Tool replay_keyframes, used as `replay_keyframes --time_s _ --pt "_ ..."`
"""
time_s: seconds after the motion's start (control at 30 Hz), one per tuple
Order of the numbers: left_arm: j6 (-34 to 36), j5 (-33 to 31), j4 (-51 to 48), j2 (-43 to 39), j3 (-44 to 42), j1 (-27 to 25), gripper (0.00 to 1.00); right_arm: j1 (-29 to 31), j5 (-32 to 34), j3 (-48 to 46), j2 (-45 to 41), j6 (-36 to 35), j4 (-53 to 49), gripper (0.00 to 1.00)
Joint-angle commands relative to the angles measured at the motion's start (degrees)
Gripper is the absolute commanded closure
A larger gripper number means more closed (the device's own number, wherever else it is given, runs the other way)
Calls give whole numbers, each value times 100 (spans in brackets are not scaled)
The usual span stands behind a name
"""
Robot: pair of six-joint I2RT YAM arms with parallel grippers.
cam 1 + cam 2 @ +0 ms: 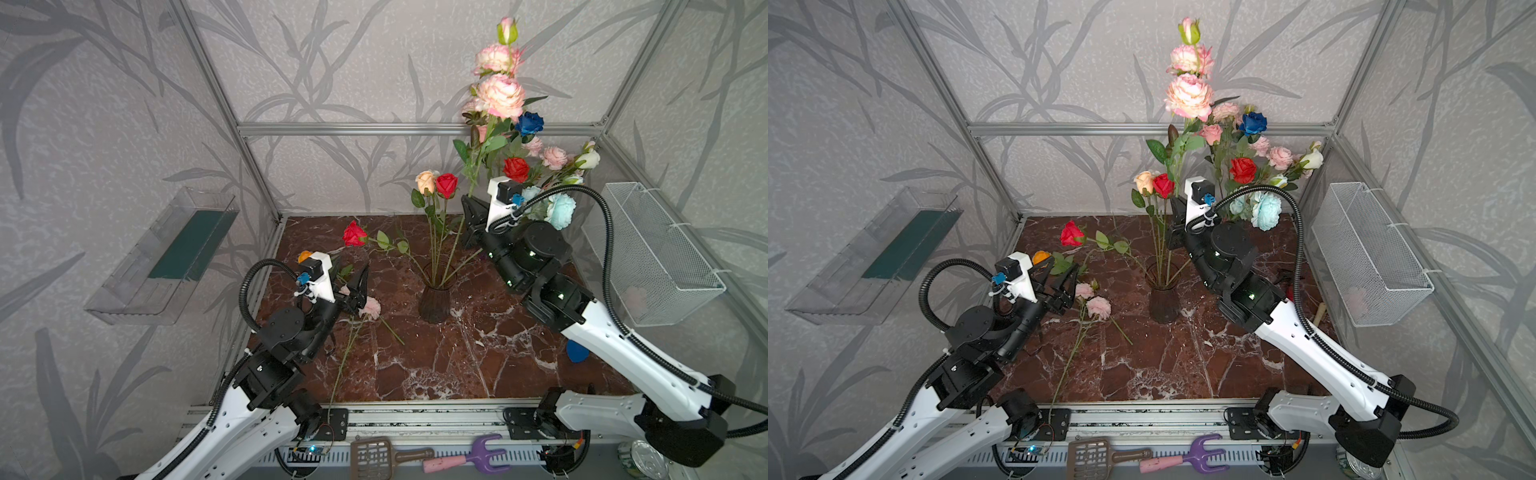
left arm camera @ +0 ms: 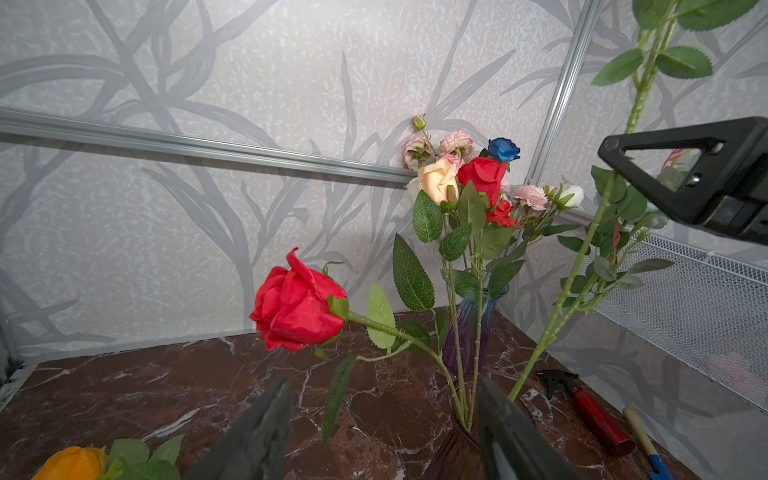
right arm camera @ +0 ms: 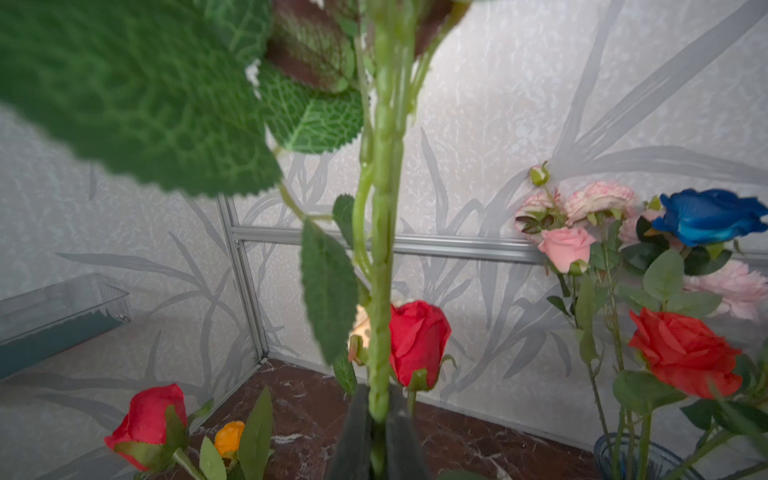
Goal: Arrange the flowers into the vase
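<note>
Plastic see-through tray: hangs on the left wall, a dark green strip inside.
Left gripper: black fingers spread wide, nothing between them, over the brown marble table.
Orange rose: behind the left gripper, mostly hidden by its white camera.
Pink flowers on a long green stem: lie flat on the table beside the left gripper.
Red rose that leans left: its stem runs down into the vase.
Dark ribbed glass vase: stands mid-table; a peach rose and an upright red rose stand in it.
Right gripper: squeezed tight on the thick green stem of the tall pink peony, above the vase. The stem's low end reaches the vase mouth; I cannot tell if it is inside.
Blue rose and pale-blue peony: in a back-corner bunch; the right arm hides their blue glass vase in both top views.
White wire basket: on the right wall; something pink inside, too blurry to name.
Tin can: cut off at the bottom edge; label too small to read.
</note>
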Motion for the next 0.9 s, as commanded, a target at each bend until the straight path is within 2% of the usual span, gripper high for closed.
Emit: replay_keyframes --time_s 0.0,0.23,0.53,0.87 --pt "-5 -110 2 -23 122 -11 30 -10 -61 -413 -140 483 296 99" --pt "-13 -127 -53 53 150 -10 30 -8 -34 -1278 -269 1009 469 90" --pt "-33 -155 -103 159 176 -10 30 -10 -55 -1543 -340 1160 398 77" --pt "-104 -172 -112 236 167 -11 30 -7 -274 -1692 -656 1329 180 75"
